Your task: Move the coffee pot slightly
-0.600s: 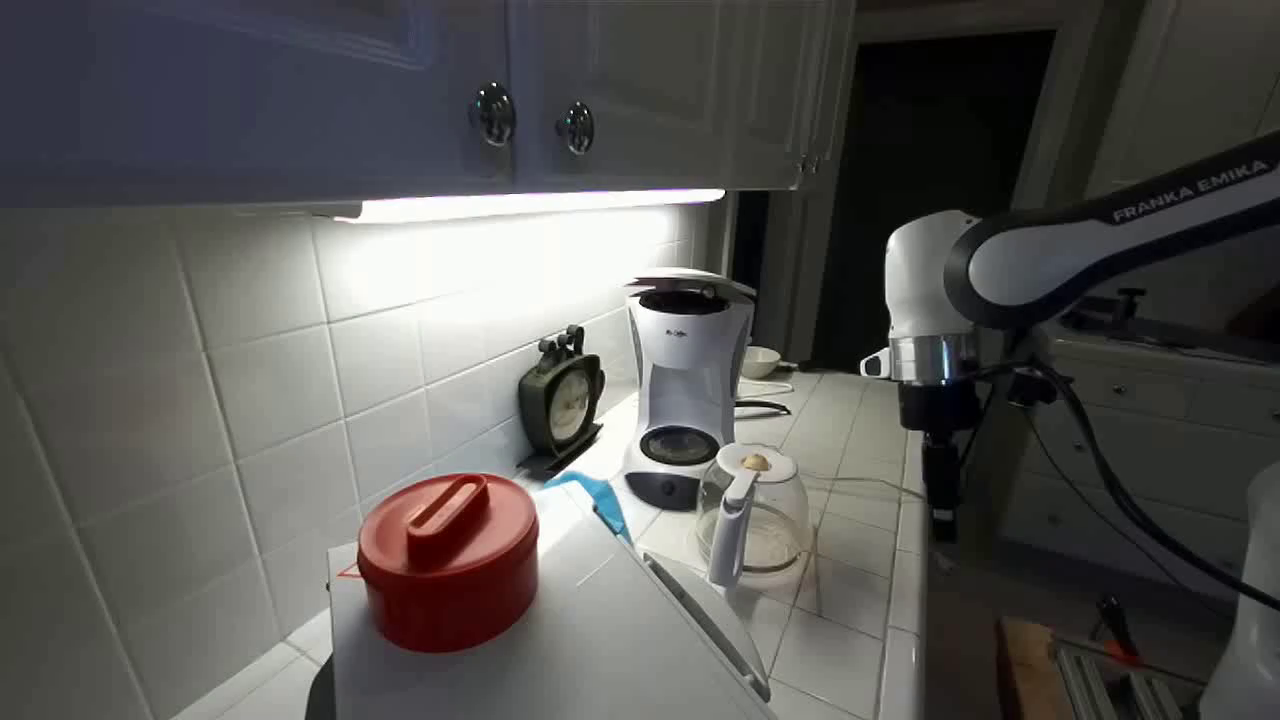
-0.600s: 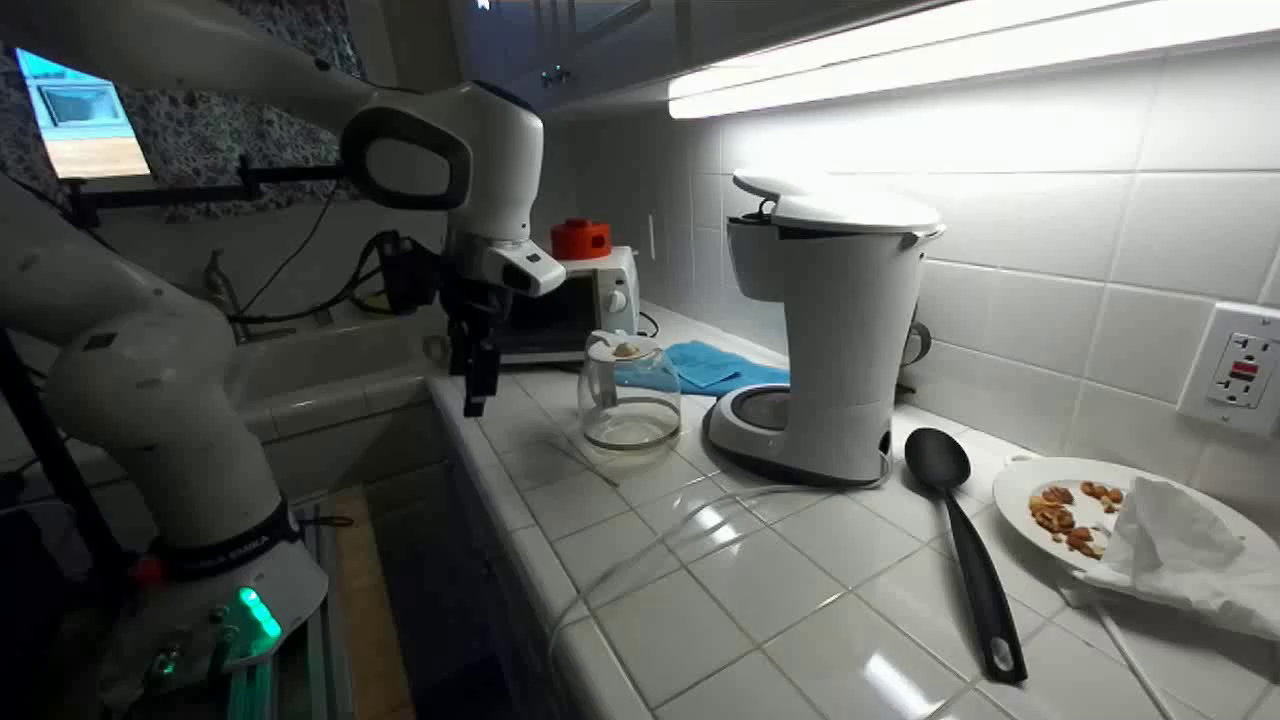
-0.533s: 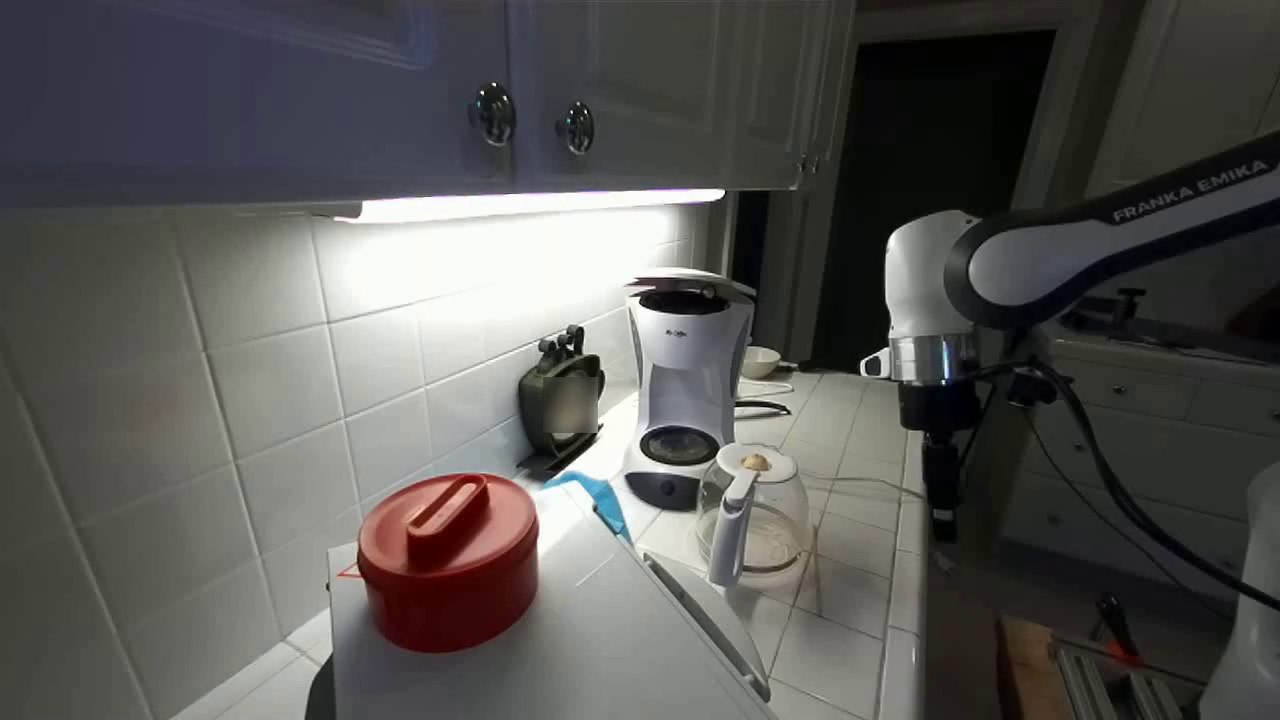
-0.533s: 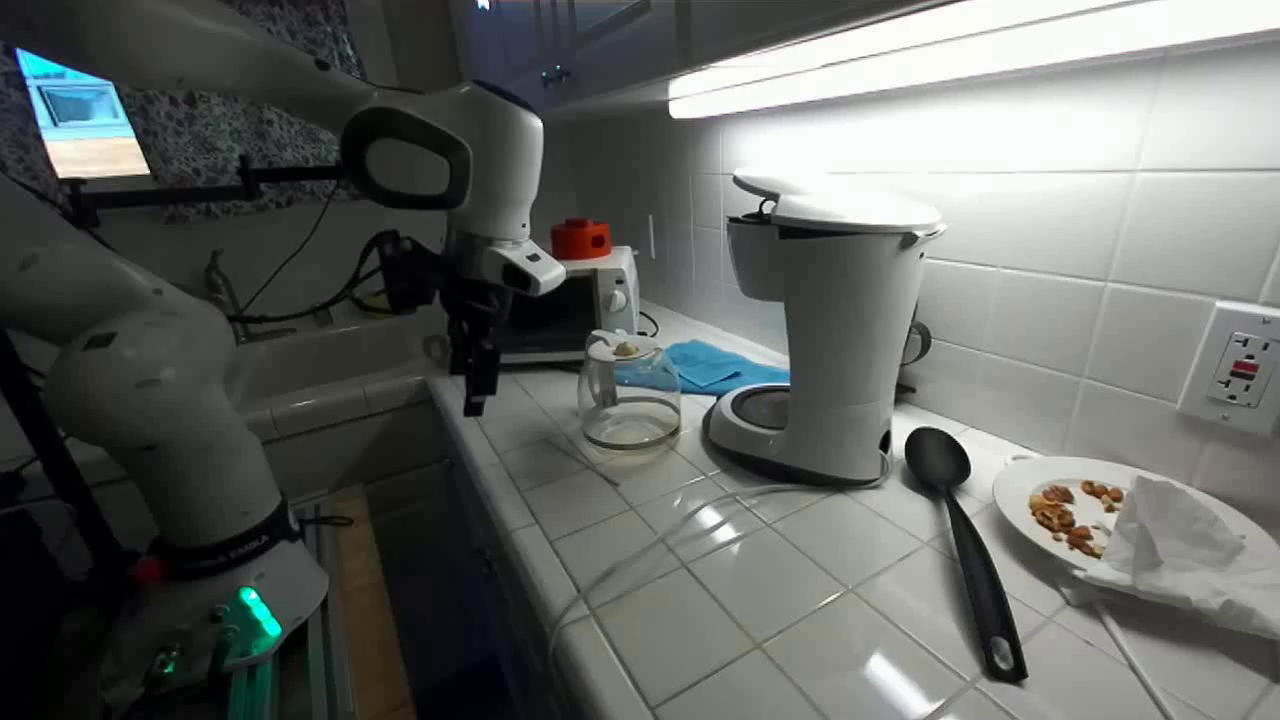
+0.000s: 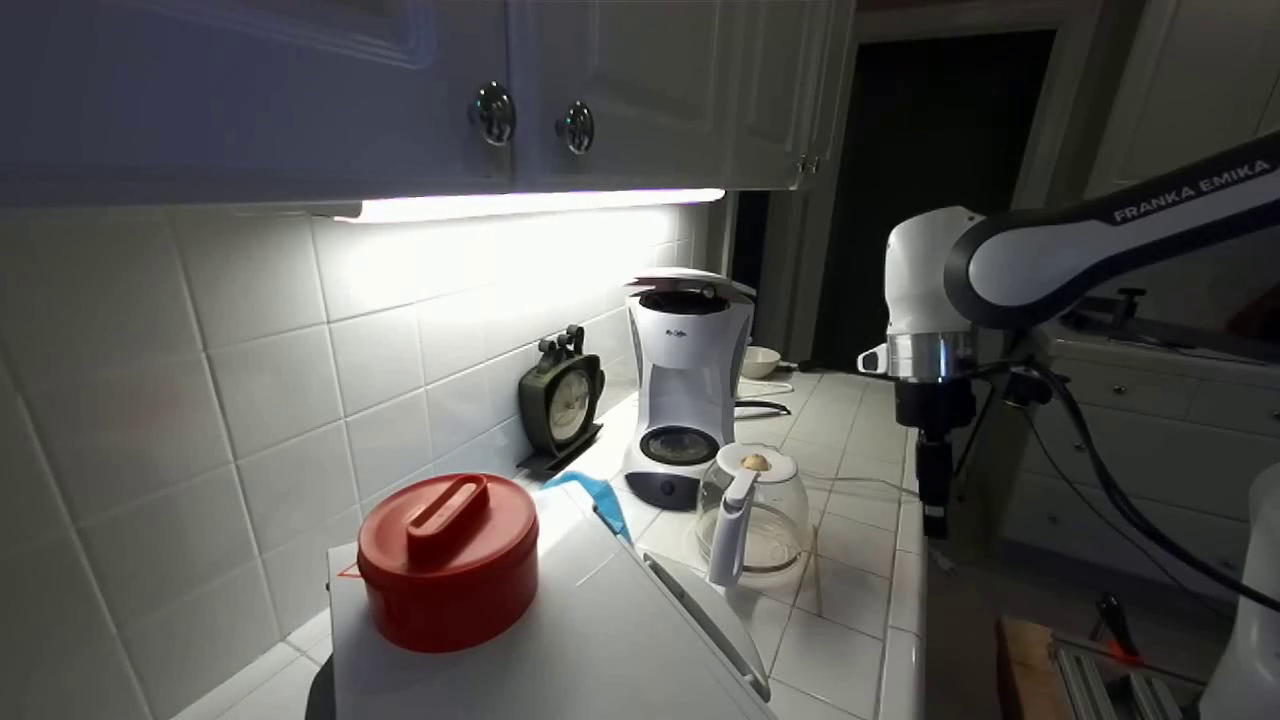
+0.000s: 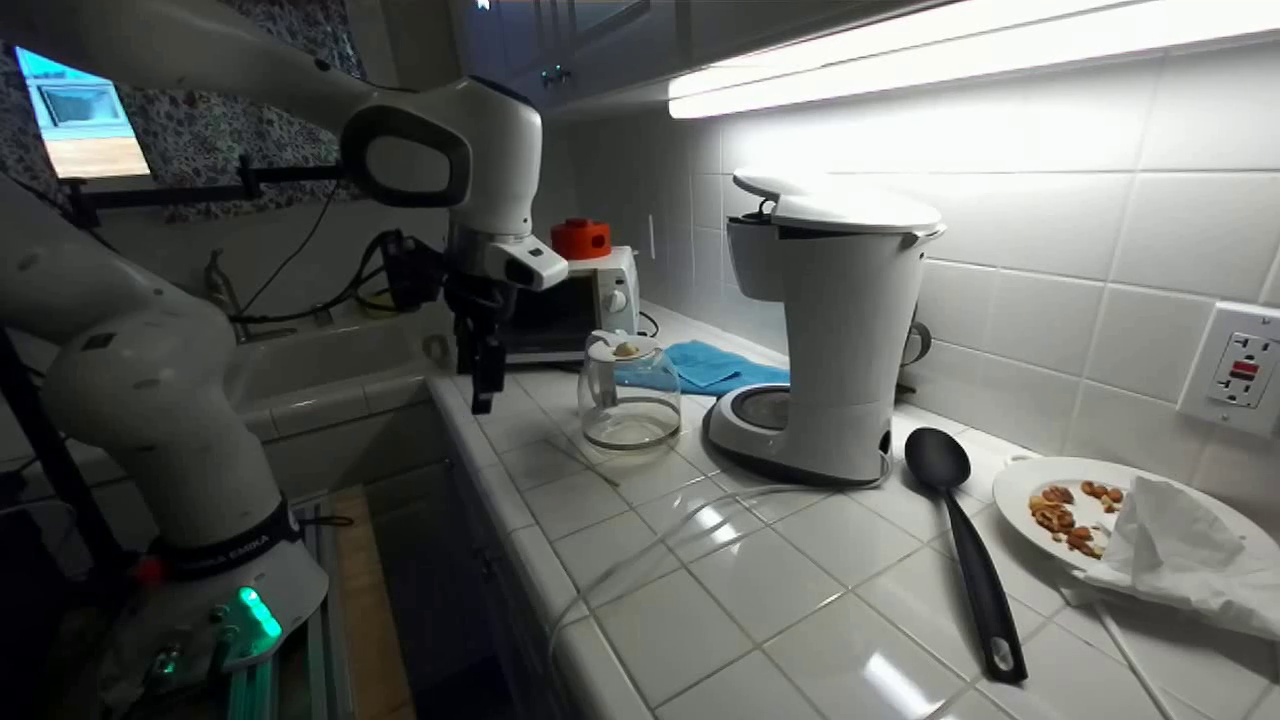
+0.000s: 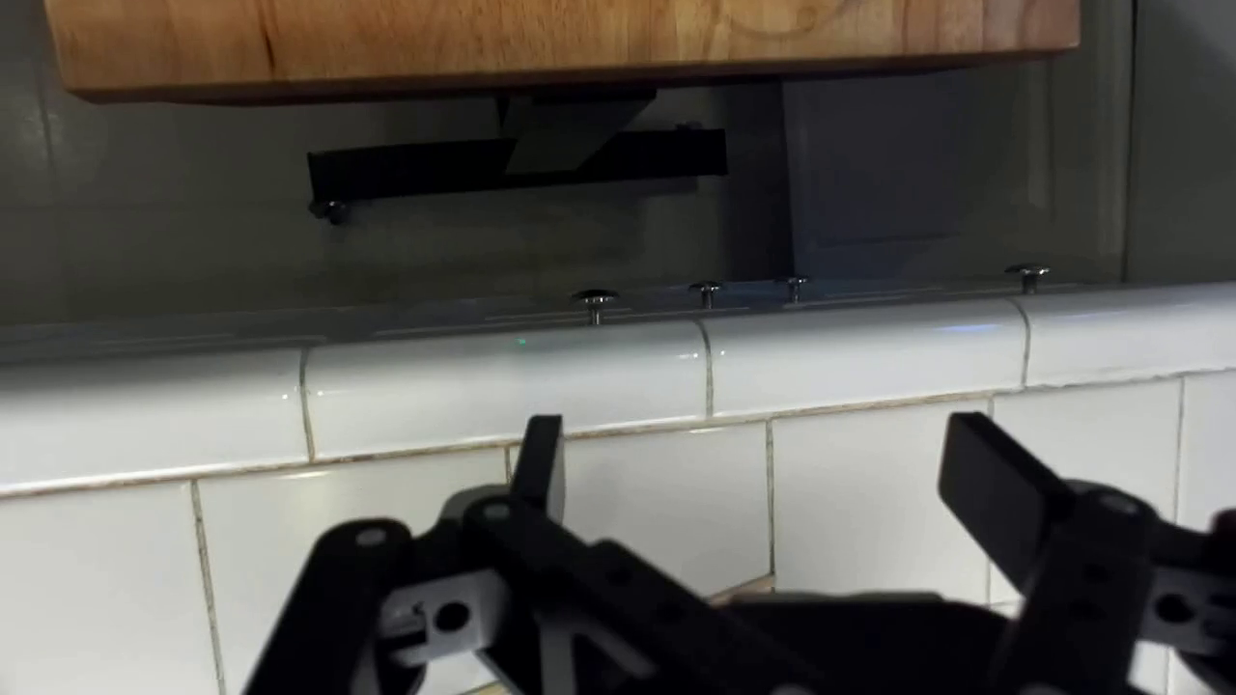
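The coffee pot, a small clear glass carafe with a whitish lid and white side handle, stands upright on the tiled counter in both exterior views [image 5: 732, 545] [image 6: 620, 348]. Its handle points towards the toaster oven's side. My gripper [image 5: 935, 530] hangs pointing down near the counter's front edge, beside the pot and apart from it. It also shows in the other exterior view [image 6: 483, 405]. In the wrist view my gripper [image 7: 753, 430] is open, its pads [image 7: 999, 492] wide apart with only tiles behind them. The pot is out of the wrist view.
A white coffee machine [image 5: 690, 360] stands behind the pot. A white toaster oven [image 5: 600, 640] bears a red lidded vessel [image 5: 450, 570]. A blue cloth [image 6: 715, 367], black spoon [image 6: 965, 550], plate [image 6: 1020, 500] and loose cable [image 6: 660, 535] lie on the counter. A thin stick lies by the pot.
My gripper has shifted very slightly inward, towards the counter and pot. The pot and the other things have not moved.
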`<state>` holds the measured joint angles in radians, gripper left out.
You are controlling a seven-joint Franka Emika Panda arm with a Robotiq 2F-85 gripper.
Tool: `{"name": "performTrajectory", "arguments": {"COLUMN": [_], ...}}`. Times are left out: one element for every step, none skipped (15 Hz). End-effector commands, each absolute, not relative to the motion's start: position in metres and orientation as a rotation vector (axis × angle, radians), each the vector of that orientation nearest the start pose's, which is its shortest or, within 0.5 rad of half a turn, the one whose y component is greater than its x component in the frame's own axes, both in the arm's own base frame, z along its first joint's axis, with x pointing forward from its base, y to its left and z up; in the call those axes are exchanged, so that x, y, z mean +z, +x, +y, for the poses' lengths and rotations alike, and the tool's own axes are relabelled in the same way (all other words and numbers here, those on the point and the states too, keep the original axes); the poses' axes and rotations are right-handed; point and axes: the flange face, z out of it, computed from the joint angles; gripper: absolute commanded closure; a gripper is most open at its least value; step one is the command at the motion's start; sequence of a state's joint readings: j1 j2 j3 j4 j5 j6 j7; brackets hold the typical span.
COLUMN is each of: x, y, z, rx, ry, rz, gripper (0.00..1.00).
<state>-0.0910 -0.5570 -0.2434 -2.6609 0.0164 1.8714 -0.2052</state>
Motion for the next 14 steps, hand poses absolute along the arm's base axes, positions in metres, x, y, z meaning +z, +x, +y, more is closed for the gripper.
{"name": "performTrajectory", "arguments": {"x": [0.399, 0.402, 0.405, 0.408, 0.41, 0.412, 0.414, 0.416, 0.418, 0.421, 0.423, 0.425, 0.427, 0.429], "y": [0.336, 0.343, 0.348, 0.353, 0.358, 0.364, 0.37, 0.376, 0.382, 0.388, 0.394, 0.399, 0.404, 0.409], "z": [-0.101, -0.098, -0.095, -0.09, -0.087, -0.083, -0.08, -0.078, -0.076, -0.074, -0.073, -0.072, -0.071, -0.069], "rx": [0.191, 0.152, 0.114, 0.075, 0.045, 0.009, -0.019, -0.056, -0.084, -0.114, -0.142, -0.153, -0.171, -0.167], "ry": [-2.973, -2.987, -2.996, -3.012, -3.027, -3.041, -3.05, -3.053, -3.054, -3.053, -3.048, -3.047, -3.041, -3.049], "rz": [0.107, 0.087, 0.069, 0.044, 0.003, -0.072, -0.115, -0.187, -0.247, -0.3, -0.33, -0.321, -0.294, -0.227], "gripper": [0.0, 0.0, 0.0, 0.0, 0.0, 0.0, 0.0, 0.0, 0.0, 0.0, 0.0, 0.0, 0.0, 0.0]}}
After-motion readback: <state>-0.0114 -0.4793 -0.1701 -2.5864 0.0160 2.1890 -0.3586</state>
